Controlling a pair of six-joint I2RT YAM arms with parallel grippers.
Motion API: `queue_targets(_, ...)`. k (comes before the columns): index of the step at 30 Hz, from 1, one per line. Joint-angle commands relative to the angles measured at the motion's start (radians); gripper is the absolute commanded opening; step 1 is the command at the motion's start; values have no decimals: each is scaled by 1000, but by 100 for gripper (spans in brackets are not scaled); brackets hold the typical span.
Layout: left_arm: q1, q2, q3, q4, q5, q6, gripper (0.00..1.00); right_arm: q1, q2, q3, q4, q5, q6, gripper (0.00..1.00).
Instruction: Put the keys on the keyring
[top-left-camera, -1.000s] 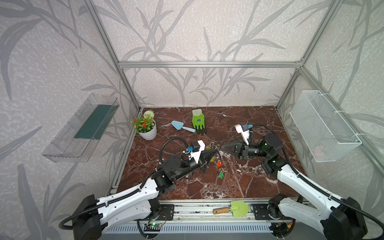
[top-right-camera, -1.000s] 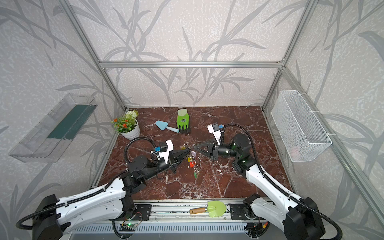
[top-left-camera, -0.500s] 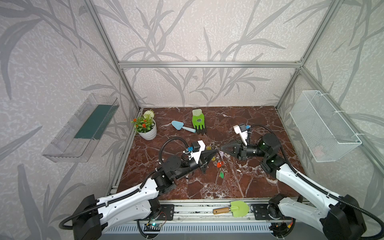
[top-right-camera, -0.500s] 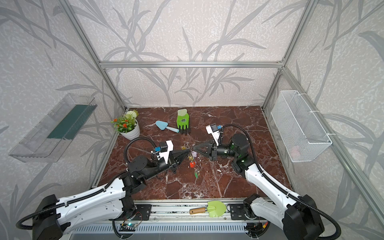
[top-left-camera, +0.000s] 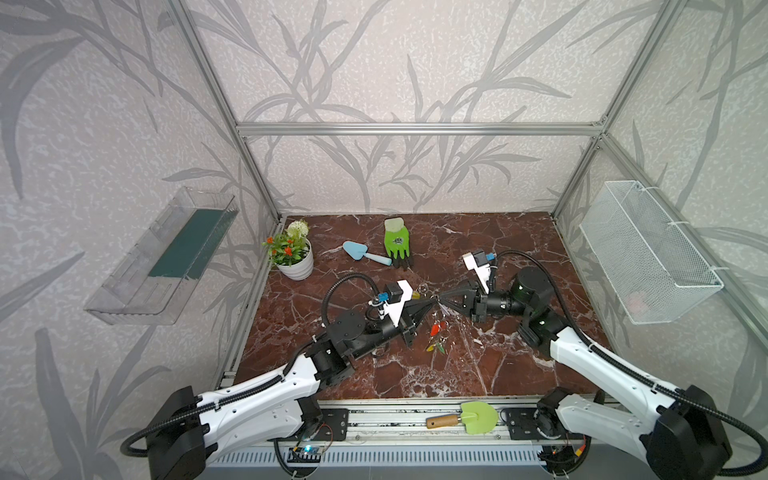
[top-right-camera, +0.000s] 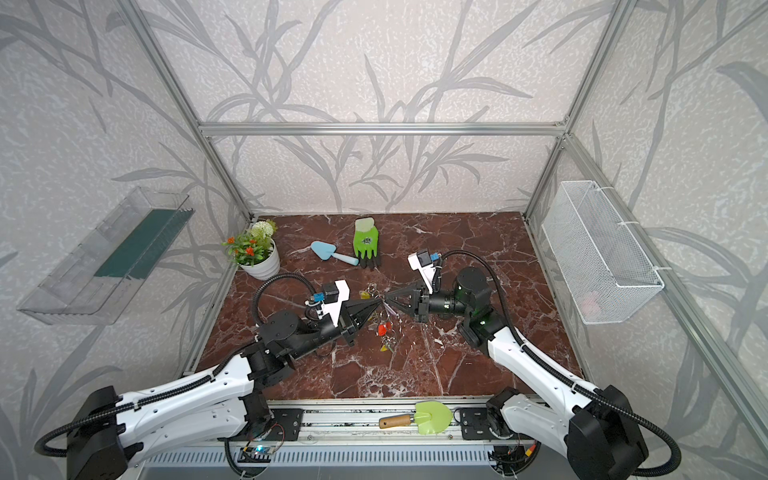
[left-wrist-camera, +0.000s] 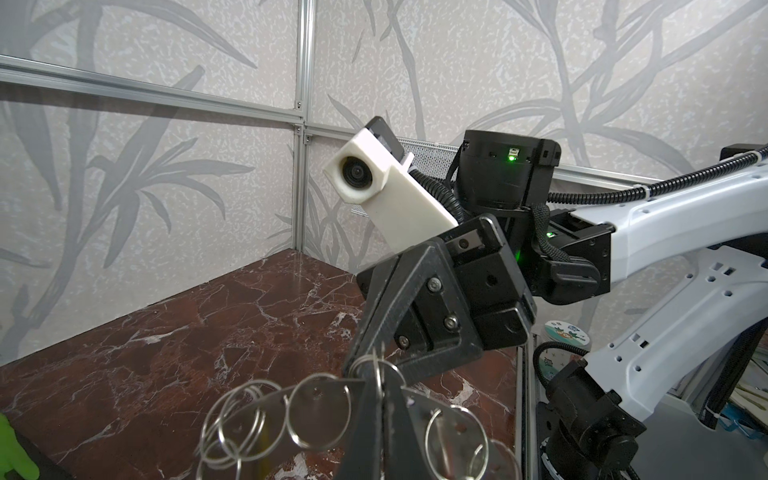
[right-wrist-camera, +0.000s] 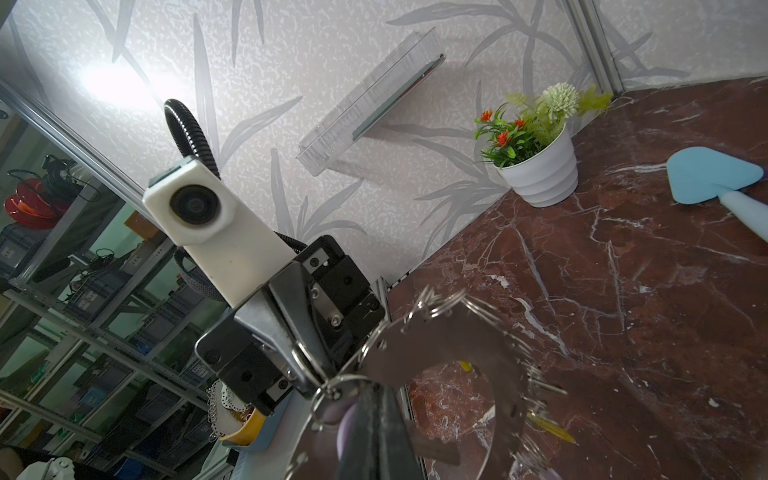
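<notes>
My left gripper (top-left-camera: 432, 304) (left-wrist-camera: 377, 376) and right gripper (top-left-camera: 441, 300) (right-wrist-camera: 374, 388) meet tip to tip above the middle of the table in both top views. The left one is shut on the rim of the keyring (left-wrist-camera: 316, 407) (right-wrist-camera: 457, 340), a flat grey disc held clear of the table, with several wire loops on it. The right one is shut on the small split ring of a lilac key (right-wrist-camera: 345, 424), right at the keyring's rim. More keys hang below the disc: a red one (top-left-camera: 434, 329) (top-right-camera: 382, 329) and yellow and green ones (top-left-camera: 434, 347). A yellow key (top-left-camera: 415, 295) shows behind the left fingers.
At the back stand a potted plant (top-left-camera: 291, 253), a blue trowel (top-left-camera: 365, 252) and a green glove (top-left-camera: 397, 243). A green trowel (top-left-camera: 469, 417) lies on the front rail. A wire basket (top-left-camera: 648, 257) hangs on the right wall, a clear shelf (top-left-camera: 166, 257) on the left.
The right gripper has edged slightly left toward the left gripper's tip. The hanging keys have swung a little. Both grippers stayed shut.
</notes>
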Motion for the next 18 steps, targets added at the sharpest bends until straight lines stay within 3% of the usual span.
queue_targets(1,-4,-20,60,126,-9,6,0,17,-13,-5,-89,5,-61,0)
queue_targets(18,-3,-17,62,126,-24,5,0,56,-31,7,-237,86,-168,0)
